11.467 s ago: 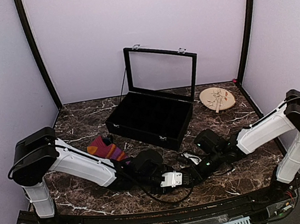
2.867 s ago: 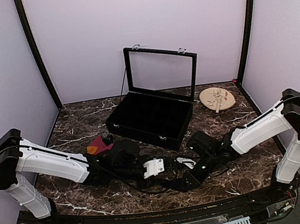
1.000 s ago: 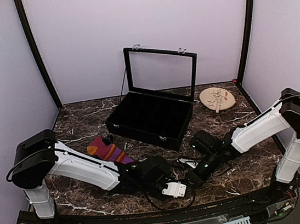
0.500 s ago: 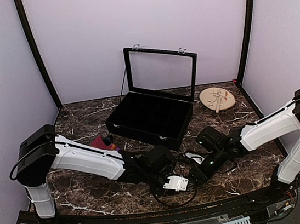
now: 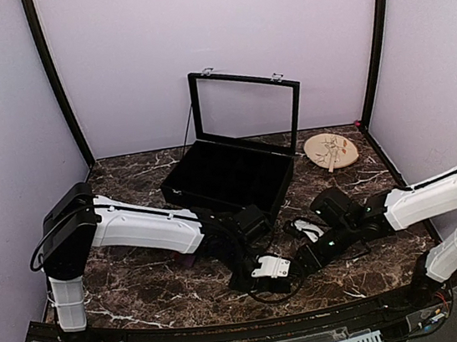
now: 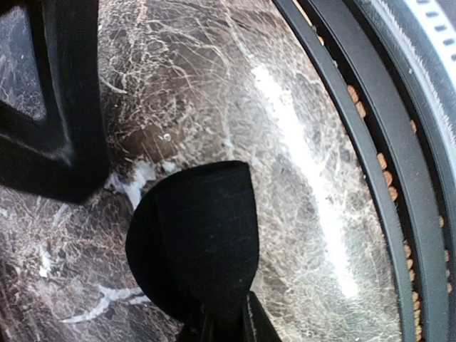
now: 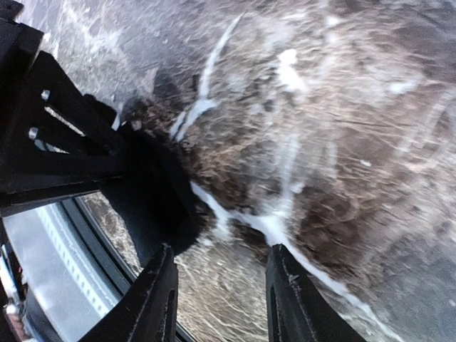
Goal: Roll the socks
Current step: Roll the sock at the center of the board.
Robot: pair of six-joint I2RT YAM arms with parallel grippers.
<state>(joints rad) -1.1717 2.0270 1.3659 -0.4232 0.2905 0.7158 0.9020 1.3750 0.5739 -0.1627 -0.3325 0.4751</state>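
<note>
Left wrist view: the left claw [image 6: 224,322] is clamped on the black sock [image 6: 199,235]; the right claw [image 7: 222,258] stands apart, seemingly empty, beside it.

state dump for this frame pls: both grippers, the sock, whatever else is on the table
left gripper: shut, pinching the black sock
black sock: held by one end in the left gripper, over the table near its front edge; contact with the surface unclear
right gripper: open, nothing between the fingers, close beside the left gripper
box: black, lid up, mid-table behind both grippers
wooden disc: back right, right of the box
</note>
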